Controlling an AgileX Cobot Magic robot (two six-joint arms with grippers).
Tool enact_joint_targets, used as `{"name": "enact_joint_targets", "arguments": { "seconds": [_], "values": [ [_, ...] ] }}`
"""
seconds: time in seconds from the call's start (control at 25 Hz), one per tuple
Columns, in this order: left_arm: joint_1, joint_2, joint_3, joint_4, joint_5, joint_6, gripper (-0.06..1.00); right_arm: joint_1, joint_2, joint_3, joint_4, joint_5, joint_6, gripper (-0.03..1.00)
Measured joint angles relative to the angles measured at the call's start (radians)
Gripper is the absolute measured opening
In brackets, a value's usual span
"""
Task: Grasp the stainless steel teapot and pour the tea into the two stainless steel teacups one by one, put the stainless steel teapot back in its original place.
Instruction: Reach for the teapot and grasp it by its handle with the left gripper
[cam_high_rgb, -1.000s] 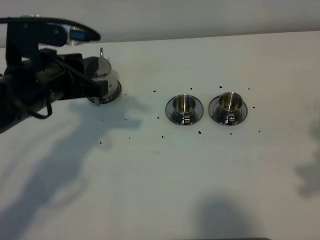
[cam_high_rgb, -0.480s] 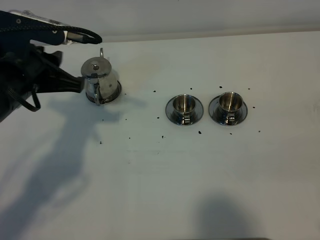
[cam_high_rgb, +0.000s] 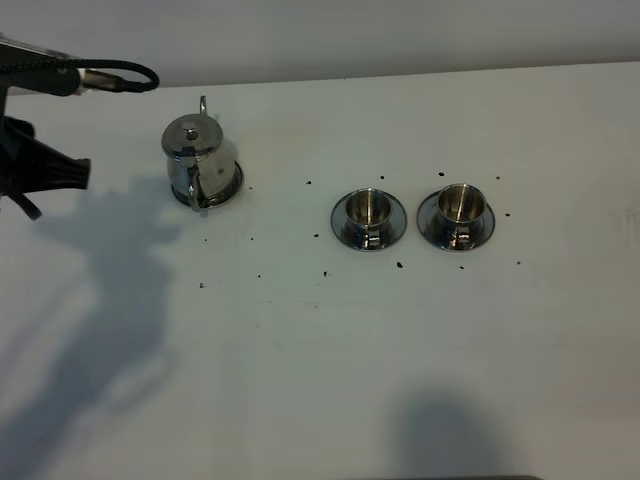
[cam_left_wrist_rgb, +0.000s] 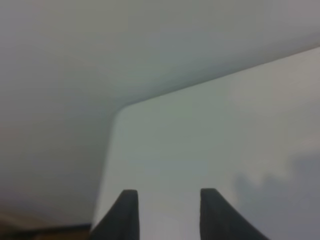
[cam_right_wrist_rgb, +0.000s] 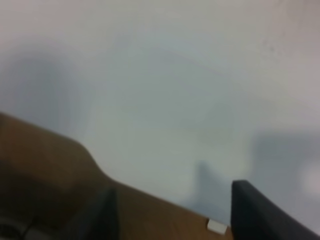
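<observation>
The stainless steel teapot (cam_high_rgb: 196, 148) stands upright on its flat steel saucer (cam_high_rgb: 233, 184) at the back left of the white table. The two stainless steel teacups stand on their saucers to its right, the left cup (cam_high_rgb: 368, 208) and the right cup (cam_high_rgb: 461, 203). My left gripper (cam_high_rgb: 82, 172) is at the far left, well apart from the teapot. In the left wrist view the left gripper (cam_left_wrist_rgb: 169, 215) is open and empty over a table corner. My right gripper (cam_right_wrist_rgb: 175, 215) is open and empty over the table's edge and does not show in the exterior high view.
Small dark specks (cam_high_rgb: 400, 265) lie scattered on the table around the cups and teapot. A black cable (cam_high_rgb: 115, 76) of the left arm hangs at the back left. The table's back edge (cam_high_rgb: 420, 72) runs behind the teapot and cups.
My left gripper has let go of the teapot and drawn back to the left. The teapot stays on its saucer. The cups have not moved.
</observation>
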Motion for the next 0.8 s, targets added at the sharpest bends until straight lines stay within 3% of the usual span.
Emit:
{"name": "enact_joint_targets", "arguments": {
  "seconds": [0.2,0.36,0.44,0.56,0.64,0.8],
  "values": [
    [0.0,-0.001,0.0,0.0,-0.108,-0.048,0.29,0.0,-0.097,0.039,-0.002,-0.059,0.002,0.48],
    [0.0,-0.005,0.0,0.0,-0.047,-0.209,0.27,0.0,-0.155,0.062,-0.002,-0.112,0.006,0.48],
    [0.0,-0.012,0.0,0.0,0.053,-0.289,0.26,0.0,-0.163,0.069,-0.003,-0.124,0.014,0.48],
    [0.0,-0.015,0.0,0.001,0.282,-0.377,0.26,0.0,-0.164,0.069,-0.011,-0.129,0.026,0.48],
    [0.0,-0.013,0.0,0.0,0.458,-0.41,0.26,0.0,-0.164,0.069,-0.013,-0.13,0.03,0.48],
    [0.0,0.008,0.0,0.0,0.693,-0.451,0.26,0.0,-0.164,0.069,-0.014,-0.13,0.031,0.48]
  ]
}}
